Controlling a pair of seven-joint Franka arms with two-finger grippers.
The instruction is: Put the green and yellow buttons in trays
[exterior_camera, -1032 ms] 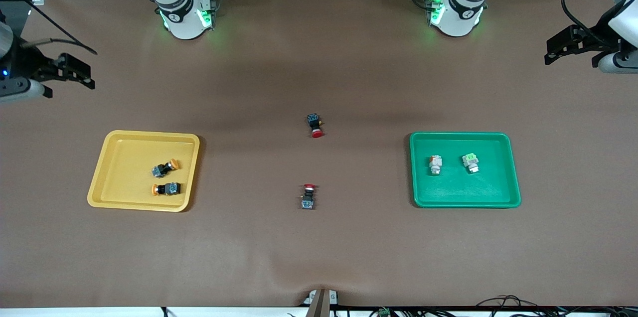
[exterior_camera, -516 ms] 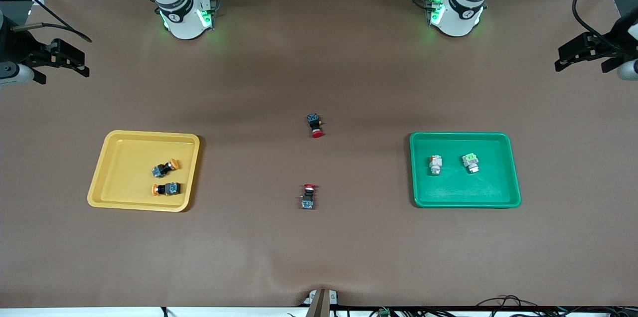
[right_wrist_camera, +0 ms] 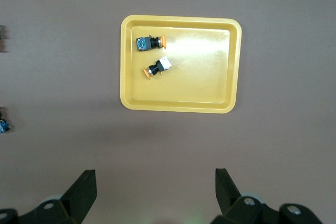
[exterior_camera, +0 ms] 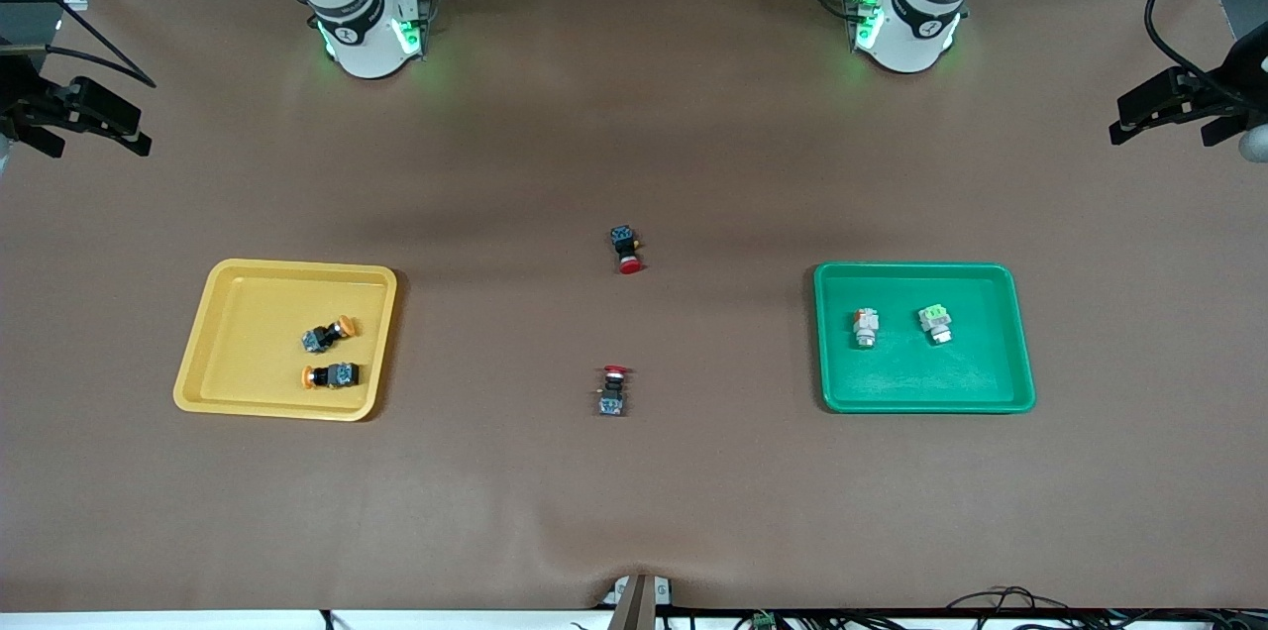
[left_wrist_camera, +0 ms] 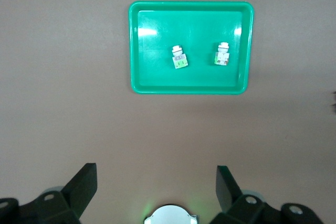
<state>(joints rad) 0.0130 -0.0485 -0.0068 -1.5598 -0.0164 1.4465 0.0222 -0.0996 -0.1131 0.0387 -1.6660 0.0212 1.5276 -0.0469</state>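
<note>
The front camera hangs high across the table (exterior_camera: 634,491), facing both robot bases. The left wrist camera looks straight down from high above the green tray (left_wrist_camera: 191,85); the right wrist camera does the same above the yellow tray (right_wrist_camera: 181,106). Both trays show also in the front view.

No legible text, labels, brand marks or numbers anywhere, on trays, buttons or arms.
</note>
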